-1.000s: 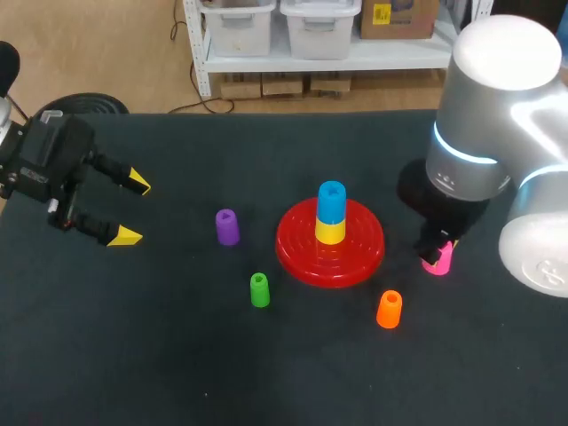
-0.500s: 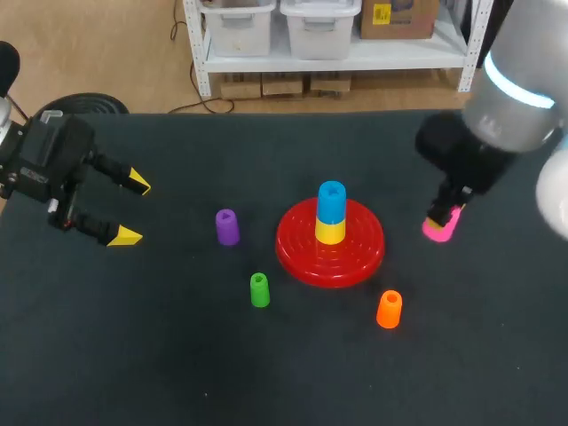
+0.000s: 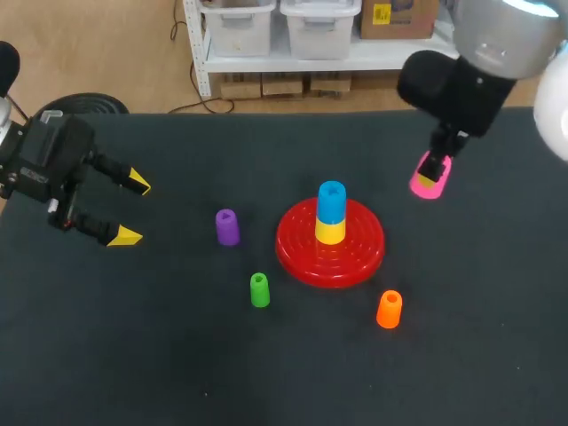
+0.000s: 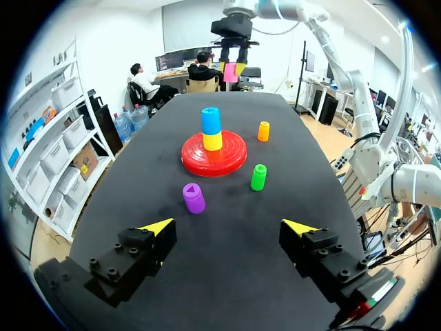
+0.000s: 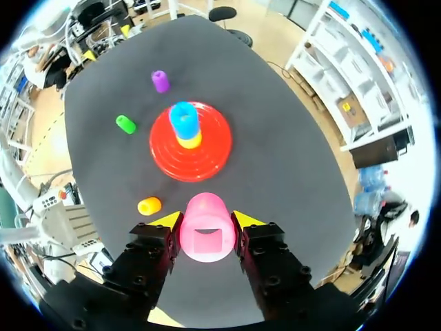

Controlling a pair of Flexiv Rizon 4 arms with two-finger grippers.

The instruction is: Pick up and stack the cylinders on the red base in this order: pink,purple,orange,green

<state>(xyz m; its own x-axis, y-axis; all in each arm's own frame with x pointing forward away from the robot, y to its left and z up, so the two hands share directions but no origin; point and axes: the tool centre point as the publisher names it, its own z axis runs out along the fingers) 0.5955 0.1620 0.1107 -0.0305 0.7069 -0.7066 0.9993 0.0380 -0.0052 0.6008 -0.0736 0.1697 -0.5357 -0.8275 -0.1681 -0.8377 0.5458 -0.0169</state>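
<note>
Plastic of the pink cylinder [image 5: 207, 238] seems light, stiff and smooth; the right gripper [image 5: 207, 221] is clamped across its sides, while the left gripper [image 4: 229, 226] has its fingers apart.

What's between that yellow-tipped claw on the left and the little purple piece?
Nothing: only bare table lies between the left gripper and the purple cylinder, as the head view shows.

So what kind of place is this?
Probably a robot lab. The left gripper and right gripper hang over a dark table, and the right one holds a pink cylinder near a red base.
</note>
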